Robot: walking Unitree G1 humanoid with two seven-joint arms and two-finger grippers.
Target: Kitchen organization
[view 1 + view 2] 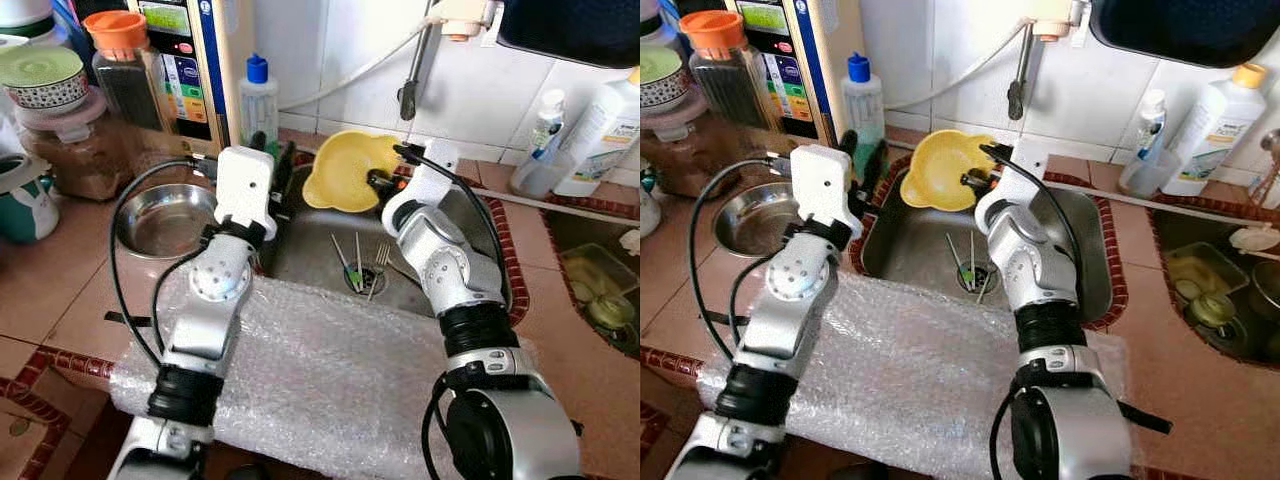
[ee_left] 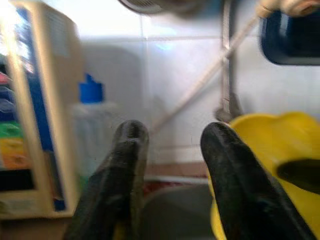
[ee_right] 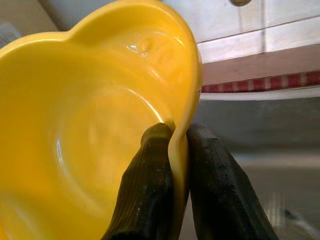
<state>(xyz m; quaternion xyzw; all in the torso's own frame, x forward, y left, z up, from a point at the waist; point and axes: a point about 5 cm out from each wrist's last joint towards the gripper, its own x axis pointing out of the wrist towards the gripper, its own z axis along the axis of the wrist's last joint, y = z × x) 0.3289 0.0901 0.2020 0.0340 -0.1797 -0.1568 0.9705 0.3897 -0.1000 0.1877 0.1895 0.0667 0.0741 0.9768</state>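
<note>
Right tool (image 3: 176, 150) clamps the yellow bowl (image 1: 345, 170) by its rim over the sink (image 1: 310, 250), left tool (image 2: 172, 150) spread empty, so next comes a careful lowering into the sink.

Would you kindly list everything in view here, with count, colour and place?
Bowl: one, yellow, tilted at the sink's back edge.
Sink: one, steel, centre.
Cutlery: a fork and sticks, by the drain.
Steel bowl: one, counter, left of the sink.
Bubble wrap: one sheet, clear, front counter edge.
Bottle: one, blue cap, behind the sink.
Jar: one, orange lid, back left.
White bottles: two, back right.
Left gripper: jaws open, above the sink's left rim.
Right gripper: jaws clamping the yellow bowl's rim.
</note>
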